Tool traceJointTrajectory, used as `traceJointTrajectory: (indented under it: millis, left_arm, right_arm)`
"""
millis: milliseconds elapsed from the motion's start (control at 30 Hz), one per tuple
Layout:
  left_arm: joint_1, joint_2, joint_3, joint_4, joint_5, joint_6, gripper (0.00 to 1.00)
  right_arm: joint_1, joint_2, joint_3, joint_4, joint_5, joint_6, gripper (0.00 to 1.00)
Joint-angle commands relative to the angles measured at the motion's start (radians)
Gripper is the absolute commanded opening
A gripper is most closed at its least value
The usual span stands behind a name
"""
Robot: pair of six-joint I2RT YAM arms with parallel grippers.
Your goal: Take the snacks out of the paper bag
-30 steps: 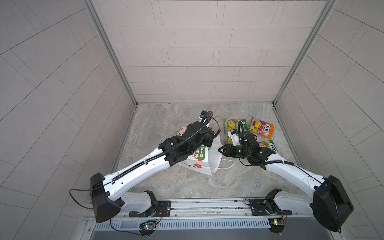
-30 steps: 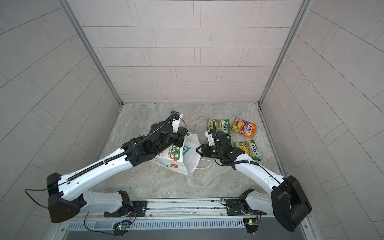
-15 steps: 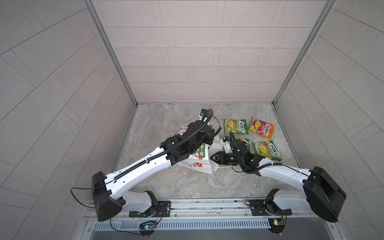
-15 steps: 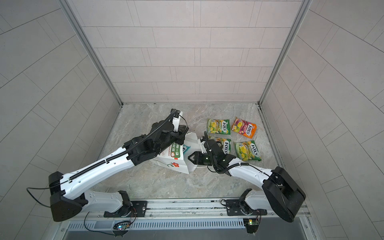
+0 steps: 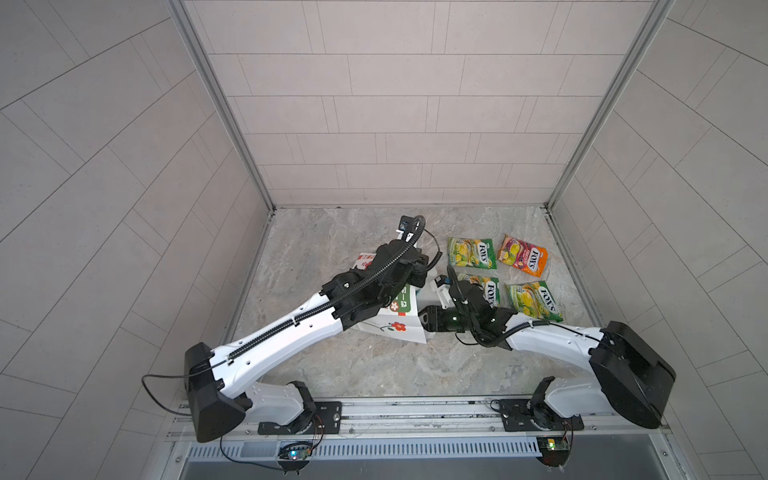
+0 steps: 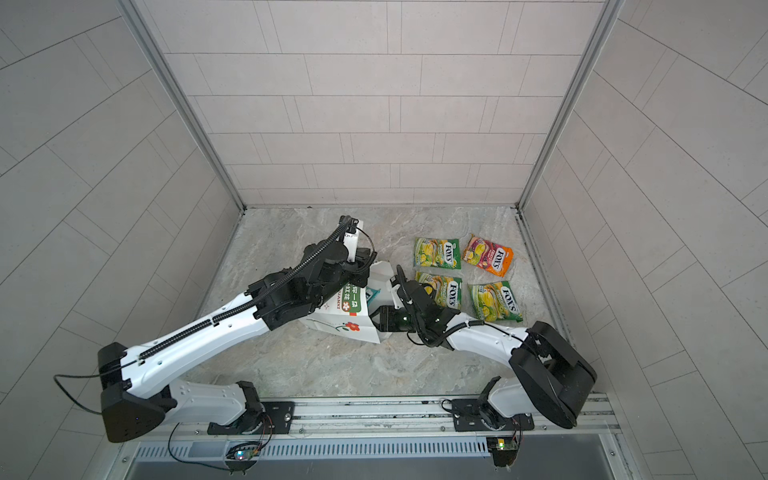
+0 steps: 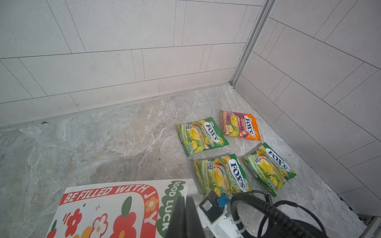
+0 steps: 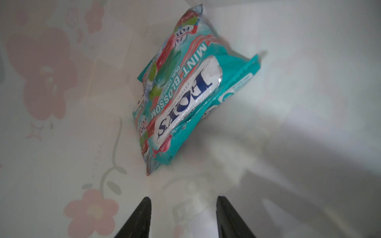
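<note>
Marble floor, left gripper clamping paper bag rim, right gripper empty, half-open inside

The white paper bag is lying on its side on the floor, showing a red flower on its face. Its open mouth is pointing toward the snacks already outside. Three green and yellow packets and one orange and pink packet are lying flat there, close together but not overlapping. A teal and red packet is sitting tilted inside the bag, and another seems to be hiding behind it.
</note>
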Motion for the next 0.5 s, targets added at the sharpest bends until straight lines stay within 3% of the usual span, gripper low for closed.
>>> traceJointTrajectory:
  millis: [0, 100, 467]
  left_arm:
    - [-0.003, 0.0, 0.044, 0.031, 0.012, -0.007, 0.0]
    - [-0.003, 0.0, 0.045, 0.033, 0.023, -0.013, 0.0]
    - [-0.002, -0.003, 0.041, 0.035, 0.048, -0.021, 0.0]
  right_arm:
    - [0.004, 0.04, 0.032, 0.052, 0.033, 0.03, 0.6]
    - [0.005, 0.091, 0.043, 0.135, 0.026, 0.072, 0.64]
    - [0.021, 0.265, 0.083, 0.373, 0.111, 0.226, 0.65]
